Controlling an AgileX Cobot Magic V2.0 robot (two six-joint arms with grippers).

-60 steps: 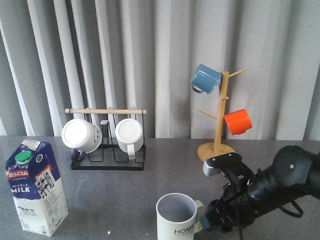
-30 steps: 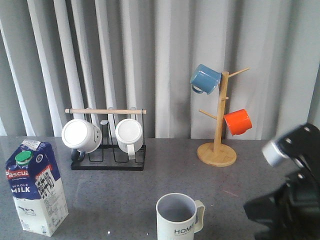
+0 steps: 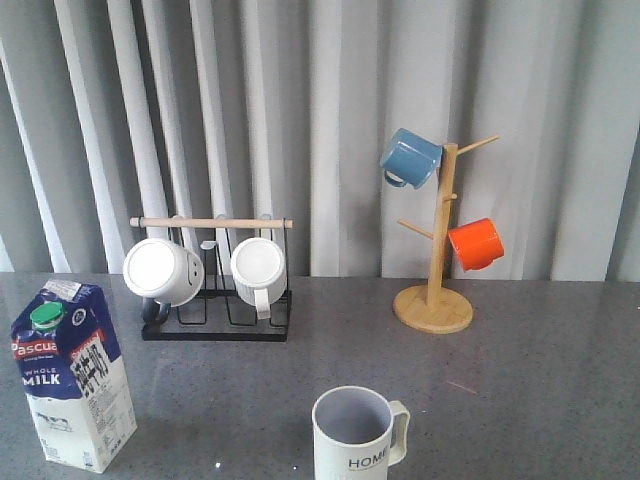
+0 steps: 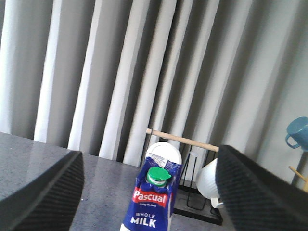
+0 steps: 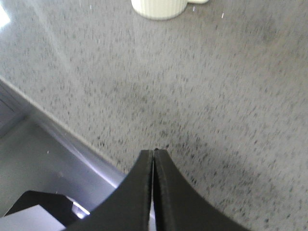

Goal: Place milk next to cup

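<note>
The milk carton (image 3: 73, 373), blue and white with a green cap, stands upright at the table's near left. It also shows in the left wrist view (image 4: 153, 198), centred between my left gripper's (image 4: 149, 192) wide-open fingers (image 4: 41, 195), some way ahead of them. The off-white ribbed "HOME" cup (image 3: 357, 434) stands at the near middle; its base shows in the right wrist view (image 5: 159, 7). My right gripper (image 5: 154, 153) is shut and empty, above the table's front edge. Neither gripper shows in the front view.
A black rack (image 3: 215, 300) with two white mugs (image 3: 163, 271) stands behind the milk. A wooden mug tree (image 3: 434, 300) holds a blue mug (image 3: 410, 157) and an orange mug (image 3: 475, 243) at the back right. Grey curtains hang behind the table.
My right arm has drawn back from beside the cup to the right and out of the front view. The milk and the cup have not moved.
</note>
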